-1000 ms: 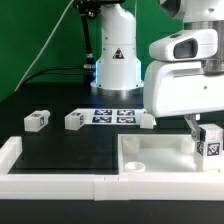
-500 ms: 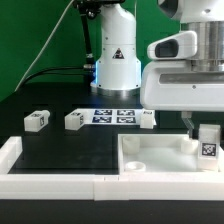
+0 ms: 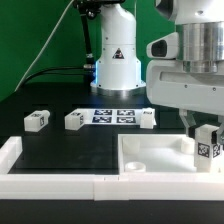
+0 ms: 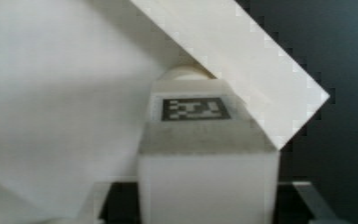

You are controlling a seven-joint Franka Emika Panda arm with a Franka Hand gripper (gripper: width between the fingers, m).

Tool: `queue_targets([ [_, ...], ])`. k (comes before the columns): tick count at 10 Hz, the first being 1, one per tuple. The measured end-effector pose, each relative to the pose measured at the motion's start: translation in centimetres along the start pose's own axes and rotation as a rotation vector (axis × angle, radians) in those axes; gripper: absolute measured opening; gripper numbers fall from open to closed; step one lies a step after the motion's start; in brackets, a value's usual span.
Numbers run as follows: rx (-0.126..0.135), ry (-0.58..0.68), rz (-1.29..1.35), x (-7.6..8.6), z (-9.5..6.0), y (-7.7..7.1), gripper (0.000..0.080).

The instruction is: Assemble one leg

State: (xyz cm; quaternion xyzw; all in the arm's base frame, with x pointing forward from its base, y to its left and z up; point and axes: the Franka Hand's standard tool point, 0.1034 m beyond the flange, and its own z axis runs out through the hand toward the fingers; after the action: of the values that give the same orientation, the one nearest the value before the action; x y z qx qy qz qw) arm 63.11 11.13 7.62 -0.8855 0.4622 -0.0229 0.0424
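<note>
Gripper (image 3: pixel 207 131) fingers are closed on the leg (image 3: pixel 209 148), holding it upright over the white tray-shaped piece (image 3: pixel 150 160), at about three o'clock in the exterior view. Its tag faces the camera. Three more small white blocks (image 3: pixel 37 120) lie near the marker board (image 3: pixel 112 116), in a row from nine o'clock to just right of the centre. The wrist view shows the leg (image 4: pixel 199 150) against the tray's rim (image 4: pixel 229 50).

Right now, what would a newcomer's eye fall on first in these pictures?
First the bulky white gripper at the exterior view's right, holding a tagged leg over the corner of the large white tray-shaped piece. Next, the loose legs lined up on the black table beside the marker board.
</note>
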Motion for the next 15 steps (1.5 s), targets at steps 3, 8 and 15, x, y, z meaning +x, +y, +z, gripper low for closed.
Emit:
queue_targets([
  [3,-0.001,0.002,-0.032,-0.03,0.02,0.00,0.0387],
  [8,-0.002,0.002,-0.487,-0.60,0.05,-0.27,0.0647],
  [15,-0.017,0.007,-1.232,-0.89,0.07,-0.40,0.0649],
])
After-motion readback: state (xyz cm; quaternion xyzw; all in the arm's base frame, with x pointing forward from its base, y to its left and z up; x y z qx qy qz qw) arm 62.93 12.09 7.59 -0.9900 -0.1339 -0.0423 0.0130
